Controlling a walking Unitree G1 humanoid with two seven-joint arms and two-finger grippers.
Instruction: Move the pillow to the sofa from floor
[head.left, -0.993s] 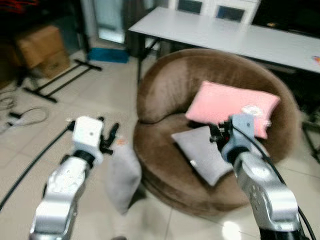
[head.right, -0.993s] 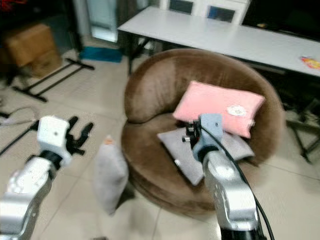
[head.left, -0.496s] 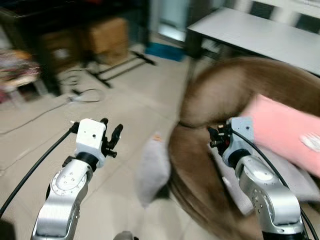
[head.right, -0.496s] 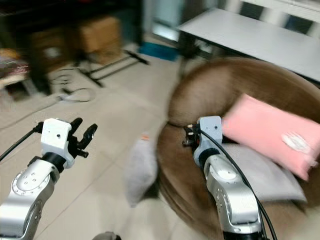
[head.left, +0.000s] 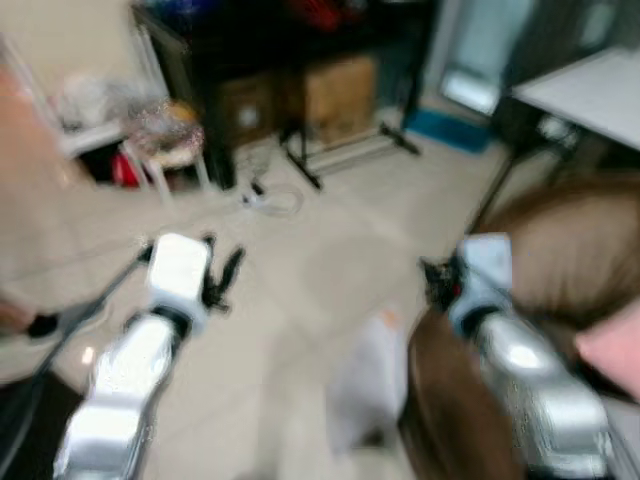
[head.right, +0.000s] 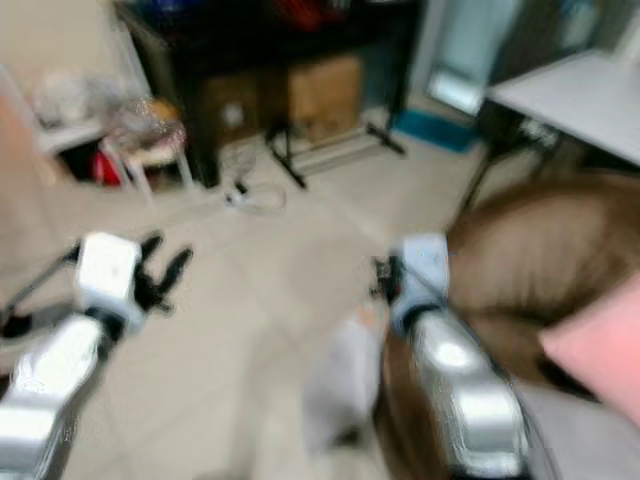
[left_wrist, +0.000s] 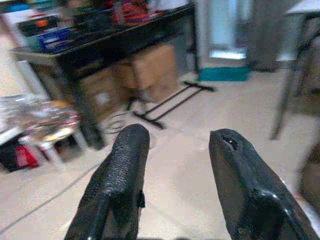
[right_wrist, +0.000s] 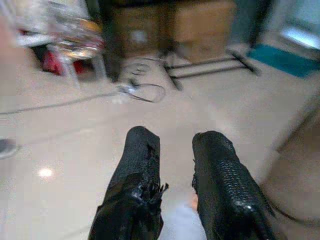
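Leaning against the brown sofa (head.left: 560, 260), the grey pillow (head.left: 362, 385) stands on the tiled floor (head.left: 300, 300) between the two arms; head views blurred. Left gripper (left_wrist: 177, 150) held up over open floor, fingers wide apart, empty; right gripper (right_wrist: 175, 155) above the pillow, fingers a narrow gap apart, nothing between them. Pink cushion (head.right: 600, 350) on the sofa; boxes (left_wrist: 150, 70) under a dark table (left_wrist: 125, 42) beyond.
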